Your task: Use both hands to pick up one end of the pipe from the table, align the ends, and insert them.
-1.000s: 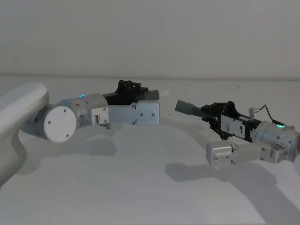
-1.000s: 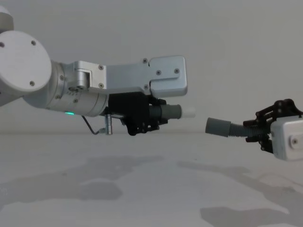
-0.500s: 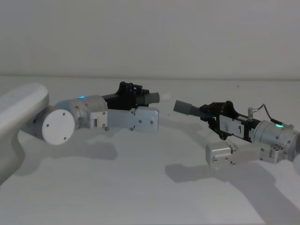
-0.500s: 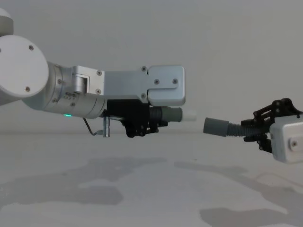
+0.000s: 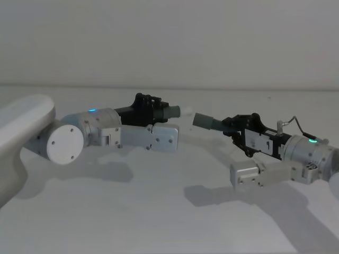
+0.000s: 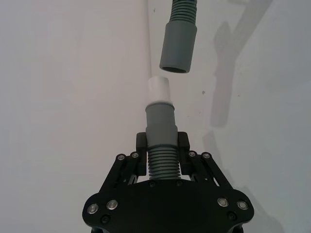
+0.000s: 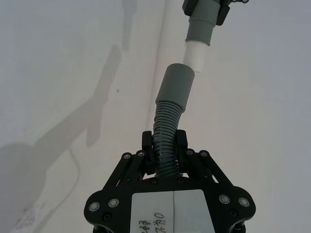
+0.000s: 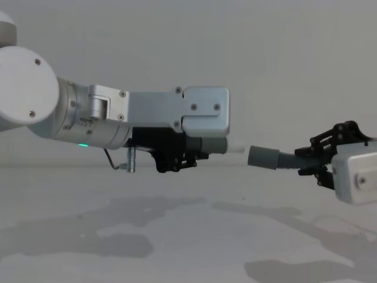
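Observation:
My left gripper (image 6: 161, 148) is shut on the ribbed part of one grey pipe piece (image 6: 160, 121), whose grey cuff ends in a white tip (image 6: 158, 89). My right gripper (image 7: 164, 144) is shut on the ribs of the other piece (image 7: 165, 131), which carries a wider grey collar (image 7: 177, 85). Both are held above the table (image 5: 132, 211), end to end. In the chest view the white tip (image 8: 237, 147) points at the collar (image 8: 263, 157) across a small gap, roughly level. From the head view the left gripper (image 5: 158, 108) and right gripper (image 5: 231, 126) face each other.
The silver left forearm (image 8: 147, 115) stretches across the chest view's left half. The right wrist housing (image 8: 356, 177) sits at its right edge. A pale wall (image 5: 169, 42) rises behind the table. Arm shadows lie on the surface below.
The two pipe pieces have come closer together. The right piece's collar has moved left toward the white tip, and the left arm has shifted slightly down.

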